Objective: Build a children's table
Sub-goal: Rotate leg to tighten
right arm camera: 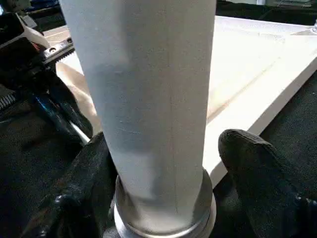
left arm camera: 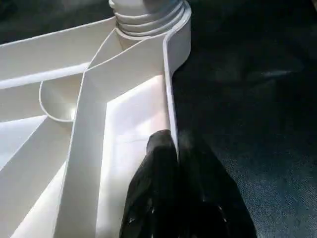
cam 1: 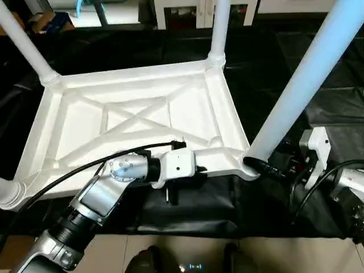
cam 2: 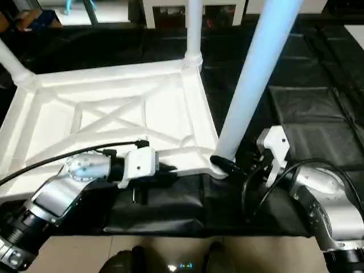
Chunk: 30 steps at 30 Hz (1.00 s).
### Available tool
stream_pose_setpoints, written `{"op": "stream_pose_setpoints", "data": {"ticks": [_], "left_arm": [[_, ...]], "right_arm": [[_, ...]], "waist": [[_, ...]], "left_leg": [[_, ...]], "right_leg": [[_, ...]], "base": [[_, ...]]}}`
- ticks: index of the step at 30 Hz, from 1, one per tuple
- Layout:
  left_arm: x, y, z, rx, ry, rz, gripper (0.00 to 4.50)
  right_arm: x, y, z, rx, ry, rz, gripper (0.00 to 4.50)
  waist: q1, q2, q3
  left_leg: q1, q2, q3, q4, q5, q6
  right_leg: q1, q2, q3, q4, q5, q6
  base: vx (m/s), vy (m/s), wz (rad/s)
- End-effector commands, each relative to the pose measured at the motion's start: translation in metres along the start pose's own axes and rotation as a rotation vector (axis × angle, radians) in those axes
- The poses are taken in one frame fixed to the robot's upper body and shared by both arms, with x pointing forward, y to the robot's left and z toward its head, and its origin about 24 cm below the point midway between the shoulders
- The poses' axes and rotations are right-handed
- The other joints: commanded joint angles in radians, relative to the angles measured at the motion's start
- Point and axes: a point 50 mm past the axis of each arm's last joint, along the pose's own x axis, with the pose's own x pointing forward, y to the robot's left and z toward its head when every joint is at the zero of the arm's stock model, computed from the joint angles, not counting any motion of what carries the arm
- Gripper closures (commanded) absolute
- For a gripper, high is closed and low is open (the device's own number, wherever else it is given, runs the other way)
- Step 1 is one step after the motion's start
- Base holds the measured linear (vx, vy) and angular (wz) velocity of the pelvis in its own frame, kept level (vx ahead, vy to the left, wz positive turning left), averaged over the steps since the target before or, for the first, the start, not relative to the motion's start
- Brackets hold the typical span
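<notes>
- The children's table top (cam 1: 136, 114) lies upside down on a black cloth (cam 1: 187, 210), its X-ribbed underside facing up.
- Legs stand in its corner sockets: one at the far corner (cam 1: 218, 28), one at the far left corner (cam 1: 23, 42), and a stub of a third at the near left corner (cam 1: 8, 193).
- The nearest leg (cam 1: 301, 85) rises at a slant from the near right corner socket (cam 1: 248, 161).
- The left gripper (left arm camera: 171, 148) sits at the top's near rim, its black fingers (left arm camera: 158, 168) pressed together on the thin rim wall, one on each side of it.
- The right gripper (right arm camera: 168, 193) is at the base of the slanting leg; its fingers (right arm camera: 257, 173) stand on either side of the tube, the one on the far side clear of it, so the grip looks loosened.
- Black cables (cam 1: 62, 179) run along the left forearm (cam 1: 91, 210).
- The right forearm (cam 2: 324, 199) reaches in from the right.
</notes>
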Motion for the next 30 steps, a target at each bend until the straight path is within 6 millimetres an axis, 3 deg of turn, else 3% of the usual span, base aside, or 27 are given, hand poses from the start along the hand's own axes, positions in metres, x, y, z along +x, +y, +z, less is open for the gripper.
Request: {"op": "stream_pose_setpoints", "data": {"ticks": [1, 4, 6, 12, 20, 26, 27, 28, 30], "left_arm": [[-0.001, -0.012, -0.014, -0.022, 0.055, -0.069, 4.50], [-0.001, -0.013, -0.012, -0.021, 0.049, -0.078, 4.50], [-0.002, -0.014, -0.011, -0.022, 0.046, -0.085, 4.50], [-0.002, -0.014, -0.011, -0.021, 0.046, -0.092, 4.50], [-0.002, -0.016, -0.012, -0.027, 0.051, -0.102, 4.50], [0.004, -0.016, -0.019, -0.014, 0.140, -0.090, 4.50], [0.012, -0.012, -0.021, -0.017, 0.190, -0.049, 4.50], [0.012, -0.012, -0.021, -0.017, 0.190, -0.049, 4.50], [0.023, -0.004, -0.017, -0.036, 0.199, 0.011, 4.50]], "right_arm": [[-0.003, 0.000, 0.005, 0.014, -0.020, 0.002, 1.11], [0.002, 0.003, 0.003, 0.038, -0.025, 0.029, 1.11], [0.004, 0.004, 0.004, 0.038, -0.037, 0.032, 1.34], [0.006, 0.002, 0.005, 0.047, -0.052, 0.032, 1.88], [0.007, 0.002, 0.000, 0.058, -0.062, -0.011, 2.33], [0.018, -0.014, -0.024, 0.068, 0.029, -0.306, 2.42], [0.027, -0.022, -0.035, 0.122, 0.048, -0.492, 2.44], [0.027, -0.022, -0.035, 0.122, 0.048, -0.492, 2.46], [0.041, -0.026, -0.042, 0.175, 0.045, -0.627, 2.50]], "waist": [[-0.001, -0.014, -0.068], [-0.001, -0.011, -0.065], [-0.001, -0.011, -0.066], [-0.002, -0.013, -0.070], [-0.005, -0.012, -0.069], [-0.015, -0.012, -0.064], [-0.020, -0.012, -0.062], [-0.027, -0.010, -0.060], [-0.034, -0.012, -0.061]], "left_leg": [[0.025, 0.002, 0.008, -0.052, -0.191, 0.144], [0.025, 0.002, 0.005, -0.056, -0.231, 0.116], [0.025, 0.002, 0.005, -0.056, -0.229, 0.111], [0.024, 0.000, 0.006, -0.052, -0.190, 0.120], [0.023, -0.001, 0.006, -0.052, -0.204, 0.116], [0.021, -0.003, 0.005, -0.058, -0.272, 0.074], [0.021, -0.004, 0.002, -0.061, -0.295, 0.054], [0.021, -0.007, 0.001, -0.063, -0.317, 0.028], [0.022, -0.010, -0.004, -0.067, -0.364, -0.002]], "right_leg": [[0.059, 0.015, -0.005, -0.034, -0.131, -0.253], [0.057, 0.014, -0.004, -0.038, -0.190, -0.232], [0.056, 0.014, -0.004, -0.038, -0.188, -0.228], [0.058, 0.016, -0.004, -0.032, -0.135, -0.238], [0.057, 0.015, -0.004, -0.034, -0.167, -0.232], [0.050, 0.014, -0.004, -0.044, -0.294, -0.197], [0.048, 0.014, -0.005, -0.046, -0.339, -0.181], [0.042, 0.015, -0.005, -0.049, -0.385, -0.166], [0.043, 0.014, -0.007, -0.054, -0.454, -0.134]], "base": [[0.000, 0.000, 0.00], [0.000, 0.000, 0.00], [0.000, 0.000, 0.00], [0.000, 0.000, 0.00], [0.000, 0.000, 0.00], [0.000, 0.000, 0.00], [-0.051, -0.010, -0.01], [-0.051, -0.010, -0.01], [-0.062, 0.000, -0.04]]}}
